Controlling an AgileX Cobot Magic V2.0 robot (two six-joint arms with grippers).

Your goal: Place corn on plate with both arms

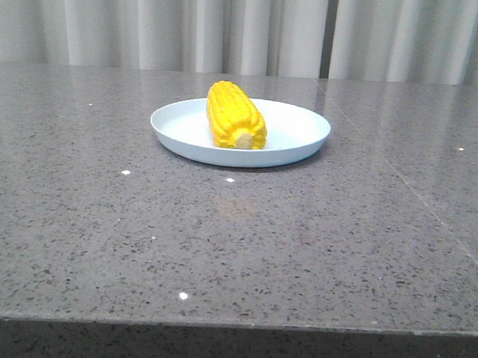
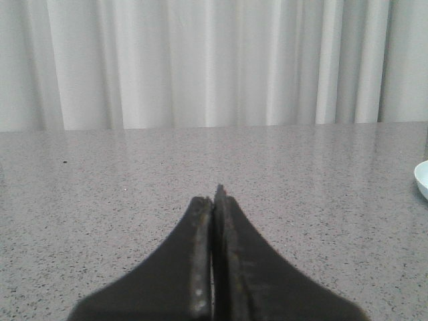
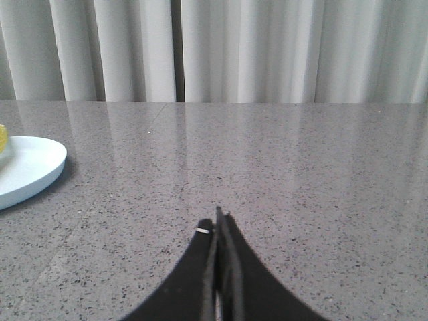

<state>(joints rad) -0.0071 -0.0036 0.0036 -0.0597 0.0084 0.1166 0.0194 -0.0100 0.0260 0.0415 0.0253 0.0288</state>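
Observation:
The yellow corn (image 1: pixel 235 115) lies on the pale blue-white plate (image 1: pixel 294 122) at the middle of the table, its cream stub end toward the front. Neither arm shows in the front view. My left gripper (image 2: pixel 212 198) is shut and empty over bare table, with only the plate's rim (image 2: pixel 422 179) at the edge of the left wrist view. My right gripper (image 3: pixel 217 219) is shut and empty over bare table; the right wrist view shows the plate (image 3: pixel 30 168) and a sliver of corn (image 3: pixel 3 138) off to one side.
The grey speckled stone table (image 1: pixel 220 242) has a seam running toward the front right. White curtains (image 1: pixel 247 27) hang behind the table's far edge.

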